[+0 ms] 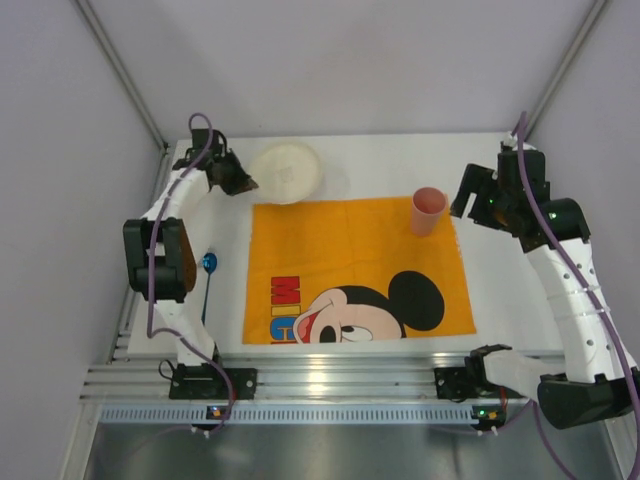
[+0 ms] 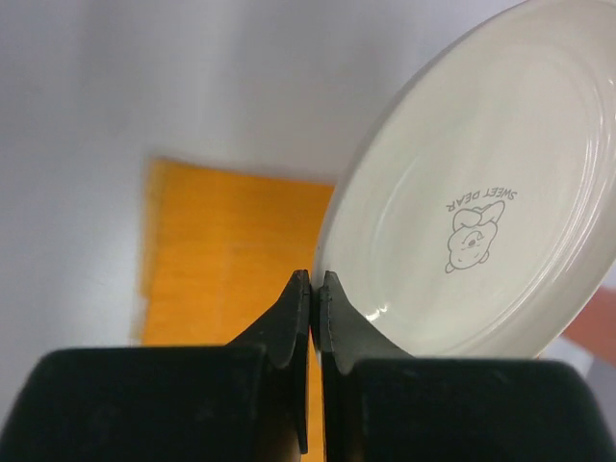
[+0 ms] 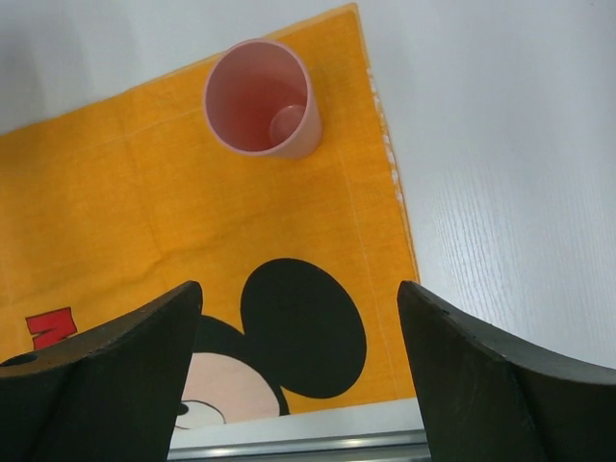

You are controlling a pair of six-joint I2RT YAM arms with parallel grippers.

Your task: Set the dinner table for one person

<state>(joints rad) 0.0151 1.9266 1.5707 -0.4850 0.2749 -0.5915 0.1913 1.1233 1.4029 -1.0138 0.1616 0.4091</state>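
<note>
A cream-white plate (image 1: 287,171) with a small bear print is held above the far left of the white dinner table (image 1: 400,160), its near edge over the far border of the orange Mickey Mouse mat (image 1: 350,260). My left gripper (image 1: 243,183) is shut on the plate's left rim, and the left wrist view shows the jaws (image 2: 316,281) pinching the rim of the plate (image 2: 481,192). The plate is lifted. A pink cup (image 1: 428,211) stands upright on the mat's far right corner. My right gripper (image 1: 462,200) is open and empty, just right of the cup (image 3: 262,96).
A blue-ended utensil (image 1: 208,264) lies on the table left of the mat, beside the left arm. The ridged silver rail (image 1: 330,380) runs along the near edge. Grey walls close in the far side and both flanks.
</note>
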